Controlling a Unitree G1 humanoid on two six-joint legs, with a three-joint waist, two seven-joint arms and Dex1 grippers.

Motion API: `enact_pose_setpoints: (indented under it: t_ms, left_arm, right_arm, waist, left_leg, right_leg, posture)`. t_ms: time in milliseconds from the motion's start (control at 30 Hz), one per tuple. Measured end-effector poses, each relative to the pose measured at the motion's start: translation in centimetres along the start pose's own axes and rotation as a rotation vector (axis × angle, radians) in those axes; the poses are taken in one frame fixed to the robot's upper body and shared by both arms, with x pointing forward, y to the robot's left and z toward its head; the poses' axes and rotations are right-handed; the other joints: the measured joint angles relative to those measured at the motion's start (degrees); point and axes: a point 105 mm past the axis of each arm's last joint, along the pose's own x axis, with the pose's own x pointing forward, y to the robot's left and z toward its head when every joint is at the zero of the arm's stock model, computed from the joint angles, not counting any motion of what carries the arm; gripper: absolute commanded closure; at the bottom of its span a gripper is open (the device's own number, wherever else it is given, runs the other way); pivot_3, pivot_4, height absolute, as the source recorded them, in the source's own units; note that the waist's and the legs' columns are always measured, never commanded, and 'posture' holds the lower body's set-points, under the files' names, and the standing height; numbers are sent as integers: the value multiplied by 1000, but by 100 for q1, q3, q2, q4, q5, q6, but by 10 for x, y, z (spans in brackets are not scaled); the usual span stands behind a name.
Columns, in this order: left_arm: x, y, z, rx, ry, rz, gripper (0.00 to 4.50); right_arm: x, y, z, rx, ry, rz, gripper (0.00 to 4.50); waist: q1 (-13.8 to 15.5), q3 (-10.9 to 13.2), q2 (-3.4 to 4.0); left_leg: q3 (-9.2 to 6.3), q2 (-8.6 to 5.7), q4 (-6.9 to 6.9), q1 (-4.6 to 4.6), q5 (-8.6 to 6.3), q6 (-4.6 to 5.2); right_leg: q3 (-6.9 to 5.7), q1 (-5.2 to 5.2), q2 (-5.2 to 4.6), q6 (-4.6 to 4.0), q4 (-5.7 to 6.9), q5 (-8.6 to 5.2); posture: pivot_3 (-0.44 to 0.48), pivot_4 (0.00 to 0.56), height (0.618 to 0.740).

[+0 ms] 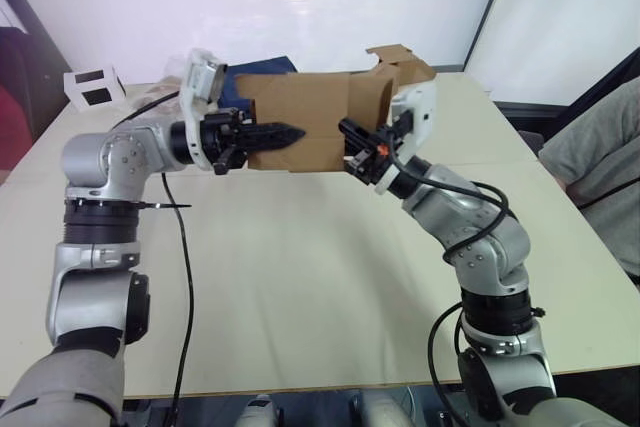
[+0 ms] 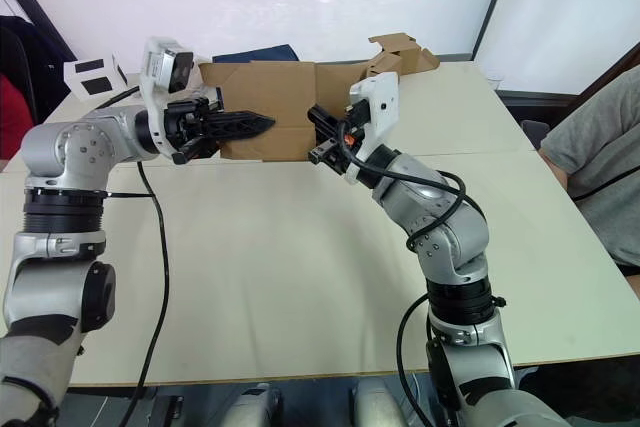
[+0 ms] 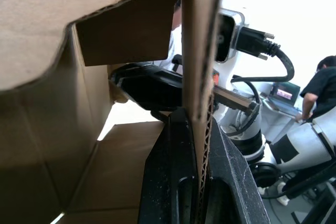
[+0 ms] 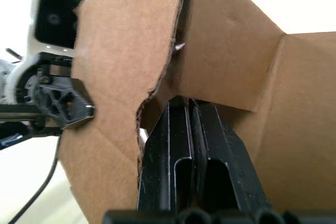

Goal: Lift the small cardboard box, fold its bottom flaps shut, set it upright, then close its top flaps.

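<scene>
While the small cardboard box hangs clear above the pale surface, held between the two arms near the far side, the left pincer lies flat against its front wall, and the left wrist view shows its black fingers closed on the edge of a corrugated panel, so it grips cardboard rather than merely touching it. Further right, the right pincer meets the box at the opposite end; in the right wrist view its fingers are pressed nearly together with a flap edge running down towards them, but there is no cardboard between them. A separate piece of cardboard lies on the table behind the box at its right end. The box should handle as light and fairly stiff along its walls, yet the flaps hinge freely and a single-wall edge will bend or crease if pinched hard, so I judge the firm wall near a corner the better hold than a loose flap. Which end is the bottom is hard to tell here, the far side of the box is hidden, and a white box with black squares sits well apart at far left
</scene>
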Motion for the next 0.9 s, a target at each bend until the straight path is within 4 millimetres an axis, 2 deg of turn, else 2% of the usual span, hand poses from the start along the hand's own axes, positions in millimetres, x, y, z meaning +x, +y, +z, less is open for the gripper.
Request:
enact_pose_setpoints:
  t_ms: [200, 433, 600, 667, 767, 900]
  left_arm:
    - [-2, 6, -2, 0, -12, 26, 4500]
    - [-3, 10, -4, -9, -6, 42, 4500]
    - [-5, 12, -5, -19, -10, 49, 4500]
    - [-4, 12, -4, -20, -12, 47, 4500]
    - [-2, 12, -2, -14, -13, 40, 4500]
    - [0, 9, 1, -4, -8, 29, 4500]
  right_arm:
    - [-18, -1, 5, -50, 51, 30, 4423]
    - [-49, -1, 7, -83, 165, 73, 4423]
    - [-83, 6, -11, -9, 334, 130, 4423]
    - [-88, 14, -18, 14, 371, 162, 4423]
    - [-84, 18, -25, 8, 379, 170, 4423]
    - [-76, 6, -33, -33, 357, 89, 4423]
  waist:
    - [4, 0, 0]
    - [13, 0, 0]
    - [19, 0, 0]
    - [4, 0, 0]
    - [3, 0, 0]
    - [23, 0, 0]
  left_leg:
    - [0, 0, 0, -1, -4, 6]
    - [0, 0, 1, -2, -17, 30]
    - [0, 0, 2, -3, -19, 34]
    - [0, 1, 2, -2, -19, 34]
    - [0, 1, 2, -1, -19, 34]
    - [1, -1, 3, -2, -19, 33]
  right_leg:
    - [0, 0, 0, 0, -2, 0]
    - [0, 1, -1, 0, -3, 0]
    - [-1, 4, -1, 0, -6, 0]
    - [0, 3, 2, 0, -6, 0]
    - [0, 3, 3, 0, -5, 0]
    - [0, 4, -1, 0, -6, 0]
  posture:
    - [0, 150, 740]
    - [0, 150, 740]
    - [0, 150, 740]
    - [0, 150, 740]
    - [0, 150, 740]
    - [0, 150, 740]
